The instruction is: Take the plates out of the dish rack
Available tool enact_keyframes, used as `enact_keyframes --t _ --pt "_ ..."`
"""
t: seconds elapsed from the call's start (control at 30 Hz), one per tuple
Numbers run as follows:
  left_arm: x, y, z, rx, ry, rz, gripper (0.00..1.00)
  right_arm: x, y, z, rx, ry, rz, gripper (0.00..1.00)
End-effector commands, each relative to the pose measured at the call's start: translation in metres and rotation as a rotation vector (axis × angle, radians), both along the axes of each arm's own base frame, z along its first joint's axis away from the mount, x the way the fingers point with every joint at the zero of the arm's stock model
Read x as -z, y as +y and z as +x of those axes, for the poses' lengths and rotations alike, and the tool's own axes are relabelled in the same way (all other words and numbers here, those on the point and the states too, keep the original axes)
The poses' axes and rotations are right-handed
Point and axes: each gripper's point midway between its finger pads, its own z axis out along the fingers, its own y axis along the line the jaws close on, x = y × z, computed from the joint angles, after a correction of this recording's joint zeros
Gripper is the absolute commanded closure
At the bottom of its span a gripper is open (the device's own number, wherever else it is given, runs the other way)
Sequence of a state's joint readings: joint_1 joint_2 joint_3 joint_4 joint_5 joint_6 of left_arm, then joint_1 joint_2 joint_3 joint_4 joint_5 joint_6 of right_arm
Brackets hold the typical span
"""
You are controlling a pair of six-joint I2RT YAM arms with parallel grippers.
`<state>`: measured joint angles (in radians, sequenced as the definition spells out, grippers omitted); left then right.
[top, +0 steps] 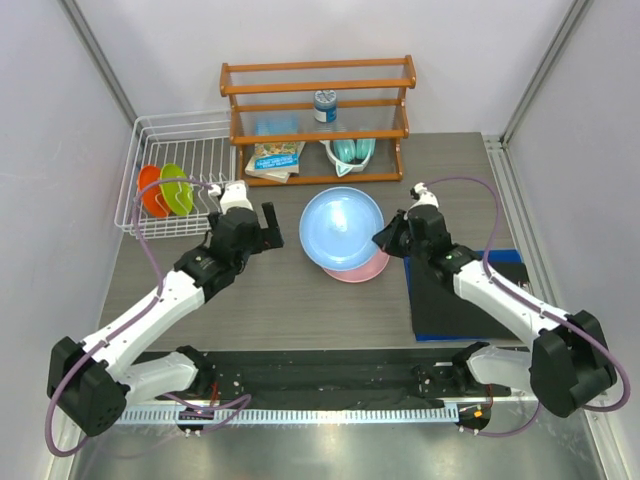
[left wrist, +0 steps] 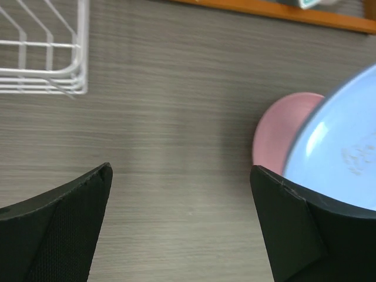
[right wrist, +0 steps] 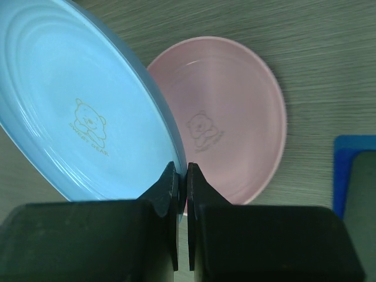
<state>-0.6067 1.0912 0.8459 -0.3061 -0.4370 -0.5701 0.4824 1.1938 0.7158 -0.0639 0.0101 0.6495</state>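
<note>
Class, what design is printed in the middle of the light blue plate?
A small gold bear outline on the light blue plate; clearest in the right wrist view.

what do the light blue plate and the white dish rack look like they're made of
The light blue plate looks like plastic or melamine: smooth, soft sheen, moulded rings, printed bear. The dish rack is likely metal wire with a white coating, judging by its thin round glossy rods.
</note>
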Motion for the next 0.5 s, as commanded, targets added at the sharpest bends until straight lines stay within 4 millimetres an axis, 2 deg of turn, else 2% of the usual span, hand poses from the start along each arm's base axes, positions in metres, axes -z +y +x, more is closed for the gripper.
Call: enact_keyframes --t 0.0,0.1,0.2,0.33,0.47 --pt "-0.042 0.037 0.012 -0.145 -0.129 0.115 0.0 -0.004 -0.028 0.015 0.086 -0.015 -0.045 0.99" --pt "-0.06 0.056 0.013 -0.221 -0.193 0.17 0.01 0.007 -0.036 0.021 0.093 0.028 -0.045 0.99" --pt "-0.074 0.074 0.009 -0.284 -0.248 0.222 0.0 0.015 -0.032 0.024 0.058 0.067 -0.03 0.99" --pt "-0.086 0.083 0.007 -0.314 -0.308 0.228 0.01 0.024 -0.027 0.031 0.027 0.114 -0.024 0.99" --pt "-0.088 0.088 0.004 -0.324 -0.322 0.233 0.01 0.031 -0.017 0.033 -0.013 0.145 -0.005 0.99"
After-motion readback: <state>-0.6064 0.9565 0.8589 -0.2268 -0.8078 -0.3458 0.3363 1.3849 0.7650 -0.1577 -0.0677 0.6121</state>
